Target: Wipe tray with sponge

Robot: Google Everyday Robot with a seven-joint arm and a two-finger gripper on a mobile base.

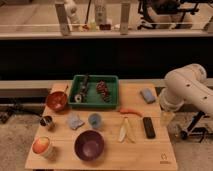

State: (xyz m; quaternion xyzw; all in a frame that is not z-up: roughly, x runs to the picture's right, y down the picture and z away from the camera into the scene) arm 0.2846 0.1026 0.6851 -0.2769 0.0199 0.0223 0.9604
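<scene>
A green tray [93,91] sits at the back middle of the wooden table [160,150]. It holds a dark brush-like item [82,90] and a brown pine-cone-like object [103,91]. A blue sponge [147,95] lies on the table to the right of the tray. My white arm [186,90] comes in from the right. My gripper [167,118] hangs at the table's right edge, in front and to the right of the sponge, apart from it and well away from the tray.
A red bowl [57,101] stands left of the tray. Nearer me are a small tin [47,122], a grey-blue crumpled item [75,121], a blue cup [95,120], a purple bowl [89,145], an apple-like fruit [42,146], a red chilli [130,111], a banana peel [125,130] and a black remote [149,127].
</scene>
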